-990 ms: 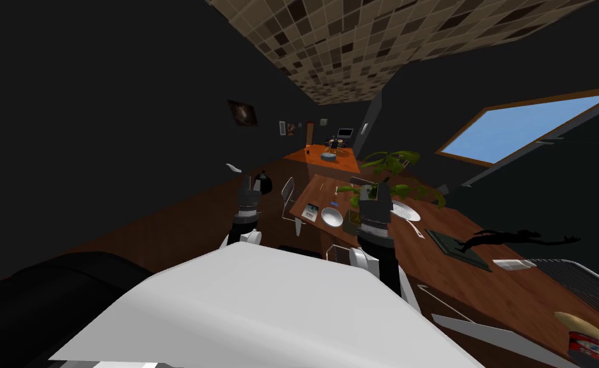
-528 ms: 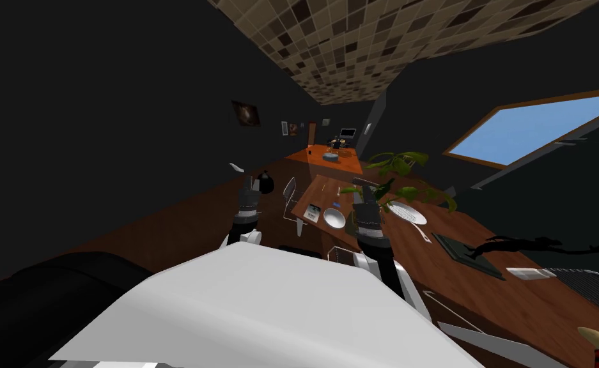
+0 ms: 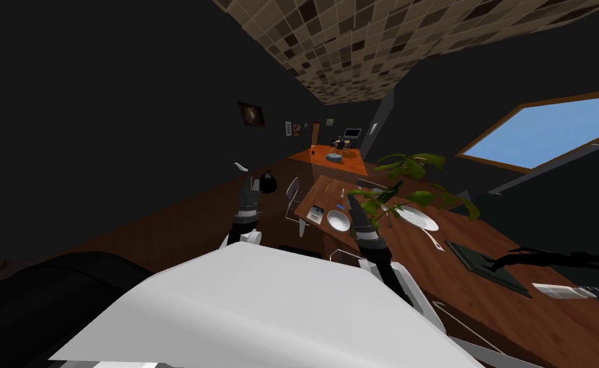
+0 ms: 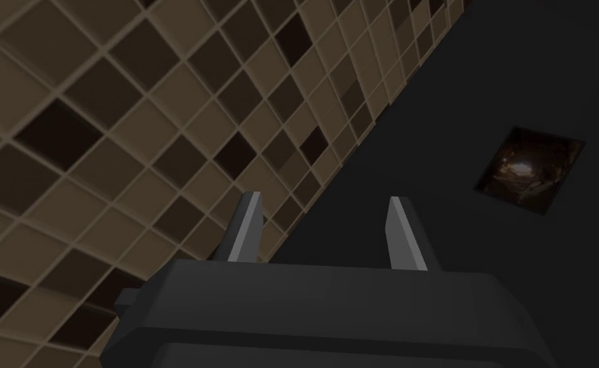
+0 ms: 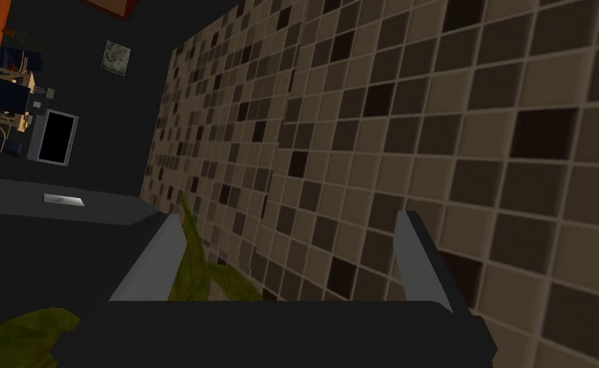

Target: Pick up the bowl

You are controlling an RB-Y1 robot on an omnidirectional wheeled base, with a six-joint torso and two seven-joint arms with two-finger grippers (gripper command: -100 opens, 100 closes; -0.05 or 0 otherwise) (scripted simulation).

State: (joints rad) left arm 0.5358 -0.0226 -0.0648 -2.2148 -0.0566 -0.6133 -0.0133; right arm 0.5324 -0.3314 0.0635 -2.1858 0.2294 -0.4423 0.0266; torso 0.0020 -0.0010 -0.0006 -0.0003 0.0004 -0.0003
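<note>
Far to the left of the bowl [image 3: 339,221], and off the desk [image 3: 483,300], the left gripper [image 3: 250,184] is raised and points upward. Its two fingers [image 4: 245,227] stand apart and there is nothing between them. A little nearer to the bowl, still on its left, a round black thing [image 3: 268,182] sits on the floor. Next comes a white chair [image 3: 293,198], which stands at the desk's edge. The bowl itself is white and lies on the brown desk close to that edge and near the desk's corner. Nothing holds it. Just left of the bowl lies a small flat card [image 3: 316,214], also on the desk. Just right of the bowl the right gripper [image 3: 351,201] rises from its dark forearm. I cannot tell whether it touches the bowl's rim. Its fingers [image 5: 154,259] are wide apart and hold nothing. A green leaf [image 5: 195,275] shows close by one of them, on its inner side. This leaf belongs to the plant [image 3: 413,179], which stands to the right of the bowl and behind the gripper. Further right of the bowl there is a white oval dish [image 3: 418,218] with a handle. Well to the right of the bowl, a dark flat mat [image 3: 486,265] lies on the desk.
</note>
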